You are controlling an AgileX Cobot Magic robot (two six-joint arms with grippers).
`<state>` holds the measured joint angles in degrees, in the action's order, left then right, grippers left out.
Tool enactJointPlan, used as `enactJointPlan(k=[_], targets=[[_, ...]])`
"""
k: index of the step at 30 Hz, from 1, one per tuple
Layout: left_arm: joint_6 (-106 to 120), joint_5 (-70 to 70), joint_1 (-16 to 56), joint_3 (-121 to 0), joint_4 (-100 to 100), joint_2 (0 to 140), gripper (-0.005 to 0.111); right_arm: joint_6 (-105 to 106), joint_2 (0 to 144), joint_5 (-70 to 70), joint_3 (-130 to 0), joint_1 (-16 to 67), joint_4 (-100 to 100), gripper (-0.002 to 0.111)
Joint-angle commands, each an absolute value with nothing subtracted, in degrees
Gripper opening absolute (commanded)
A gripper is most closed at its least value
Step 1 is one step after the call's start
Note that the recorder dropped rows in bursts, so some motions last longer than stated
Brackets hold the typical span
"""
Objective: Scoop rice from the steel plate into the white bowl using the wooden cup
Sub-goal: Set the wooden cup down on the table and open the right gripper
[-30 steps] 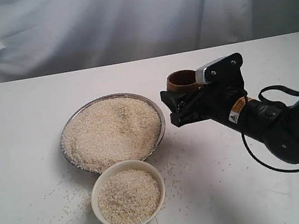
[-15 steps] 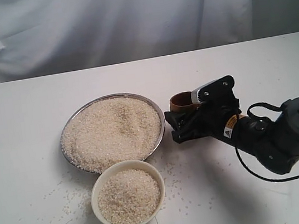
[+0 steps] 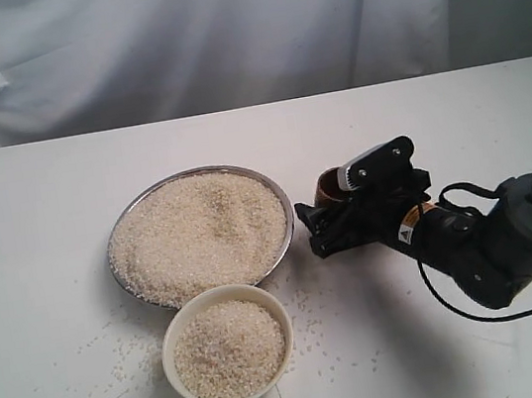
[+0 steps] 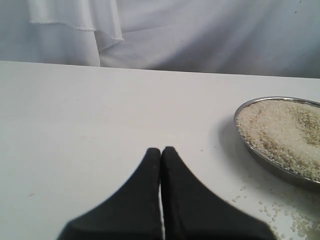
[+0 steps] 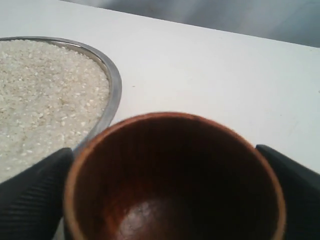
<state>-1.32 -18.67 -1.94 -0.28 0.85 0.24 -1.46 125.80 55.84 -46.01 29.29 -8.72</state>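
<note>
The steel plate holds a wide heap of rice. In front of it the white bowl is full of rice. Just right of the plate, low at the table, the wooden cup stands upright and empty between the fingers of my right gripper. The right wrist view looks into the cup: a black finger lies at each side, my right gripper opening around it, the plate's rim close by. My left gripper is shut and empty, left of the plate.
Loose grains lie scattered on the white table around the bowl and in front of the plate. The right arm's black cable loops over the table at the right. A white curtain hangs behind the table's far edge.
My right gripper has come down and slightly left with the wooden cup, from above the table to table level beside the plate. Plate, bowl and rice are unchanged.
</note>
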Motion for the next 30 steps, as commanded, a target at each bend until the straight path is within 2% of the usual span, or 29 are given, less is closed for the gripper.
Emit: enactJointPlan(k=[1,9,24,27,30], targets=[[-1.35,-18.27,-2.04,0.0,0.94,0.0,0.0,-1.1,125.58,54.91,-46.36,29.01,-7.93,0.094],[-1.35,-18.27,-2.04,0.0,0.94,0.0,0.0,-1.24,124.44,58.67,-46.36,29.01,-8.17,0.094],[-1.35,-18.27,-2.04,0.0,0.94,0.0,0.0,0.59,113.04,55.69,-46.15,29.01,-10.04,0.094],[-1.35,-18.27,-2.04,0.0,0.94,0.0,0.0,0.59,107.56,48.68,-46.15,29.01,-10.98,0.087],[-1.35,-18.27,-2.04,0.0,0.94,0.0,0.0,-1.73,100.24,38.6,-46.15,29.01,-13.38,0.068]])
